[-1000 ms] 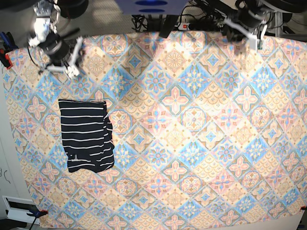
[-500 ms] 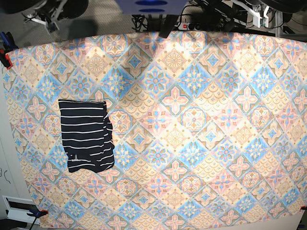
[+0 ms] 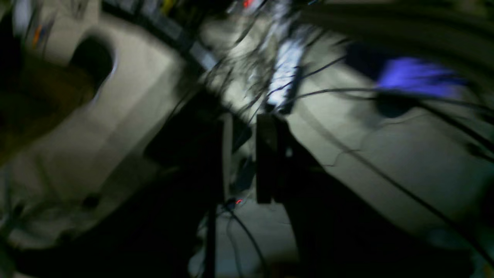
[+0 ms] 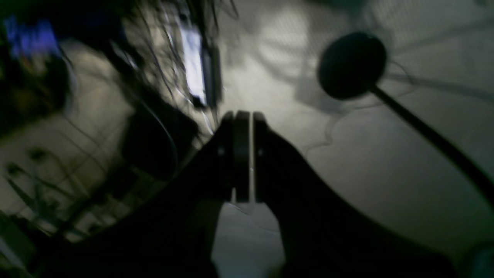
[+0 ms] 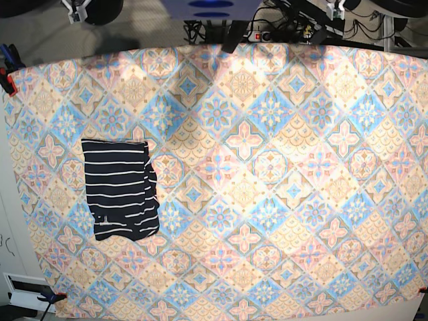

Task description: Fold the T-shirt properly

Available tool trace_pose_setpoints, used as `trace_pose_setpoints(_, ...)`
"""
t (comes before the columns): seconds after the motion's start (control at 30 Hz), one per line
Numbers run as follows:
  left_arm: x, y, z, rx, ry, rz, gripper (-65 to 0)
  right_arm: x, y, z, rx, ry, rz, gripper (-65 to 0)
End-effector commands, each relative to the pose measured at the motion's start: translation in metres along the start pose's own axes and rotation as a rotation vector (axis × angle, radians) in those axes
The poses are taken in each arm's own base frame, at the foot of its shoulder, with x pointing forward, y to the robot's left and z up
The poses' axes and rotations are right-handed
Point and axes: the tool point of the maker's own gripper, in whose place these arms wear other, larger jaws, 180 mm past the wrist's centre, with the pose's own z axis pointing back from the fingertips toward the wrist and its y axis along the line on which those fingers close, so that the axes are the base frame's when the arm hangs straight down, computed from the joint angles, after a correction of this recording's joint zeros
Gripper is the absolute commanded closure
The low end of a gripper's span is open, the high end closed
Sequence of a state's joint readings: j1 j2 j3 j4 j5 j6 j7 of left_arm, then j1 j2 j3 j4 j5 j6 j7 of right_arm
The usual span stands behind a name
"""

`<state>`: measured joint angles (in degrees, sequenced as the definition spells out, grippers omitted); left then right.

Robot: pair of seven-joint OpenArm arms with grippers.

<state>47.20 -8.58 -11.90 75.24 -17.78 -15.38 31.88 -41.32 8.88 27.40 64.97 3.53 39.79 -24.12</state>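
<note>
The T-shirt (image 5: 120,190), dark with thin white stripes, lies folded into a compact rectangle on the left part of the table, and nothing touches it. Both arms are drawn back beyond the table's far edge. Only white bits of them show at the top of the base view, the right arm (image 5: 77,8) and the left arm (image 5: 334,7). In the blurred left wrist view, my left gripper (image 3: 243,158) hangs over the floor, a narrow gap between its fingers and nothing in it. My right gripper (image 4: 243,162) is shut and empty, fingers pressed together above the floor.
A pastel patterned tablecloth (image 5: 267,167) covers the whole table. A red clamp (image 5: 7,80) grips its left edge. Cables and a power strip (image 5: 261,30) lie on the floor past the far edge. A round black stand base (image 4: 351,63) with a pole sits nearby.
Both arms have pulled back from above the table's far corners to beyond its far edge, almost out of the base view. The T-shirt has not moved.
</note>
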Motion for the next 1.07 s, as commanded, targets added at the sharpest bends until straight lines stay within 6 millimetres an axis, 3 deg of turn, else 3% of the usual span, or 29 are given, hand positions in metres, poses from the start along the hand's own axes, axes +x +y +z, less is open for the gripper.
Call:
trace_pose_setpoints(0.0, -0.008, -0.001, -0.005, -0.01, 0.012, -0.009, -9.8, -0.021, -0.002, -0.001, 0.004, 0.039, -0.024, -1.5)
trace_pose_setpoints(0.17, -0.023, -0.017, -0.054, -0.035, 0.05, -0.045, -9.8, -0.029, 0.034, -0.05, 0.111, 0.049, -0.049, -1.5)
trace_pose_setpoints(0.23, -0.025, -0.02, -0.069, -0.039, 0.06, -0.047, -9.8, -0.023, 0.044, -0.064, 0.14, 0.005, -0.101, -1.6)
trace_pose_setpoints(0.4, -0.03, -0.03, -0.096, -0.053, 0.053, -0.053, -9.8, -0.019, 0.069, -0.083, 0.189, -0.088, -0.264, -1.7)
trace_pose_setpoints(0.53, -0.015, -0.05, -0.108, -0.081, 0.032, -0.158, -9.8, 0.007, 0.081, -0.095, 0.215, -0.144, -0.306, -1.8)
trace_pose_setpoints(0.6, -0.01, -0.062, -0.114, -0.063, 0.031, -0.211, -9.8, 0.008, 0.09, -0.101, 0.202, -0.142, -0.313, -1.8)
trace_pose_setpoints(0.67, -0.005, -0.06, -0.116, -0.026, 0.024, -0.241, -9.8, 0.007, 0.107, -0.109, 0.187, -0.141, -0.326, -1.8)
trace_pose_setpoints(0.8, 0.012, -0.062, -0.119, 0.014, -0.013, -0.243, -9.8, 0.003, 0.105, -0.112, 0.144, -0.131, -0.318, -1.8)
trace_pose_setpoints(0.9, 0.025, -0.065, -0.122, 0.03, -0.036, -0.244, -9.8, 0.002, 0.121, -0.116, 0.147, -0.127, -0.326, -1.8)
trace_pose_setpoints(1.03, 0.034, -0.068, -0.123, 0.032, -0.051, -0.241, -9.8, 0.022, 0.125, -0.121, 0.157, -0.157, -0.321, -1.8)
